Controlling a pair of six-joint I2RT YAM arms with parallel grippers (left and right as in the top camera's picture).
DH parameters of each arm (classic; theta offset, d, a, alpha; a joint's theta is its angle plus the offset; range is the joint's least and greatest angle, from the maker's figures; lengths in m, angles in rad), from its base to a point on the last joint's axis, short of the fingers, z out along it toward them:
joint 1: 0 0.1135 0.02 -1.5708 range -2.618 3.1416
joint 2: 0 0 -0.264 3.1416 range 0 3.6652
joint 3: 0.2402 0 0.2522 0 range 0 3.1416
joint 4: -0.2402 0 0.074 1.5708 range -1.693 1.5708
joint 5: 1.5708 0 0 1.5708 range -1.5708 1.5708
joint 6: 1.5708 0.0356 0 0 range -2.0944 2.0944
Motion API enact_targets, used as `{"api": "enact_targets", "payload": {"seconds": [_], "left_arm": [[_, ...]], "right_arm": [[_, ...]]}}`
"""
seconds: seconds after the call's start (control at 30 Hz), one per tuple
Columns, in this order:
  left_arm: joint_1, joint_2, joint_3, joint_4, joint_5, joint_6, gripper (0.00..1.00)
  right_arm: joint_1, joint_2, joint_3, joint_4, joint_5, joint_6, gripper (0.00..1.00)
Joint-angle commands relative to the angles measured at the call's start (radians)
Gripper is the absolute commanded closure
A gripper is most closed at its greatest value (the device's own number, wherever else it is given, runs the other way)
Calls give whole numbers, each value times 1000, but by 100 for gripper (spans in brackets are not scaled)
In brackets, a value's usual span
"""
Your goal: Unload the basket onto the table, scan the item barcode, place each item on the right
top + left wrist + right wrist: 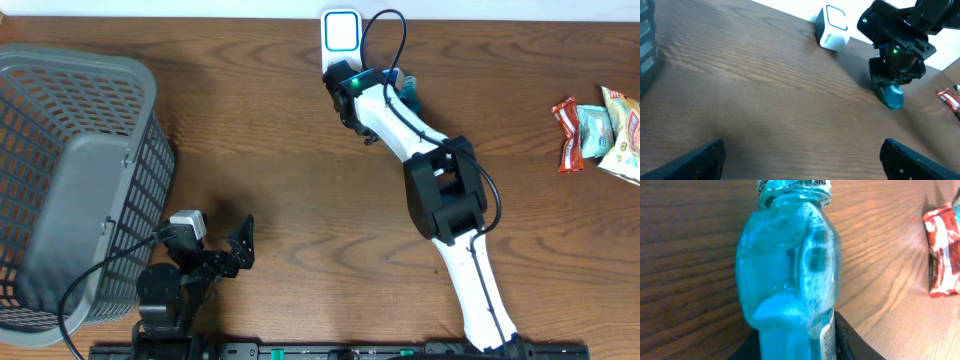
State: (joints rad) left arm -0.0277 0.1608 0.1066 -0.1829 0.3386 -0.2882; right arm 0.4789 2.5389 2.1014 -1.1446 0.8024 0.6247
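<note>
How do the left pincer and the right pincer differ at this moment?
The left pincer is open and empty; the right pincer is closed on the blue bottle. The left hangs near the grey basket, the right beside the white scanner. Both are over the wooden table.

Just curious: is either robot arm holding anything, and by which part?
The right gripper holds a blue bottle around its lower body. The left gripper holds nothing.

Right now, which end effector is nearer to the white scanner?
Right. The right end effector, gripping the blue bottle, sits just beside the scanner at the table's far edge. The left end effector rests open near the basket, well away.
</note>
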Motion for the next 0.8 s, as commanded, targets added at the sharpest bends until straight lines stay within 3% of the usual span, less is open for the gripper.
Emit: {"api": "enact_targets", "payload": {"seconds": [0.0,0.17,0.3,0.53,0.67,0.77], "left_arm": [[5,-4,4,0,9,-2,2],[5,-4,4,0,9,-2,2],[5,-4,4,0,9,-2,2],[5,-4,4,0,9,-2,2],[5,-4,4,0,9,-2,2],[5,-4,4,0,9,-2,2]], "right_arm": [[29,-12,33,4,37,133,99],[57,-29,33,-2,14,151,99],[103,-29,30,-16,-151,8,99],[220,-29,30,-51,-266,-150,99],[282,-29,30,-71,-312,-223,73],[320,-34,38,-71,-333,-224,37]]}}
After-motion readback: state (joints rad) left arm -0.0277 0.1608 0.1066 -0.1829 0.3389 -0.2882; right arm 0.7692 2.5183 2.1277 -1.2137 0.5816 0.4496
